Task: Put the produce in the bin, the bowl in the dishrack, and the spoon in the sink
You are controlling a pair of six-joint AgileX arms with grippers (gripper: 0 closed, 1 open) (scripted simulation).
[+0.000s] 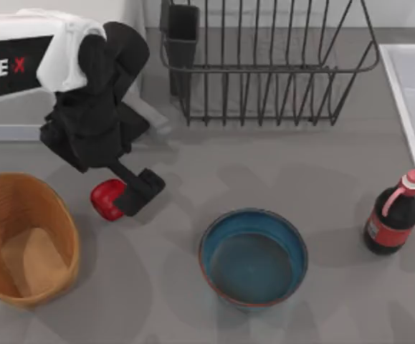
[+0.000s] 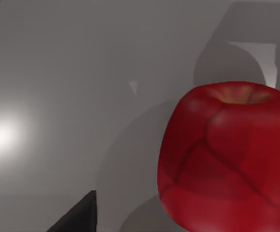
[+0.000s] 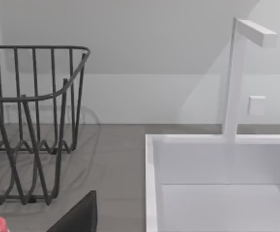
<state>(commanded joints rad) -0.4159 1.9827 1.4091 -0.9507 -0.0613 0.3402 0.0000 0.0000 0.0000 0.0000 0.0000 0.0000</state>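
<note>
Left of table centre, my left gripper [image 1: 125, 195] hangs low at the produce [image 1: 107, 198] — a finger [image 1: 144, 190] lies at its three o'clock, though whether the pincer grips it I cannot tell. From the fruit, the bin [image 1: 49, 208] is at nine o'clock, the bowl [image 1: 254, 256] at four, the dishrack [image 1: 264, 64] at one.

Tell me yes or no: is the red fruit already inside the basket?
No. In the top view the red fruit lies on the table beside the basket, at the left gripper.
</note>
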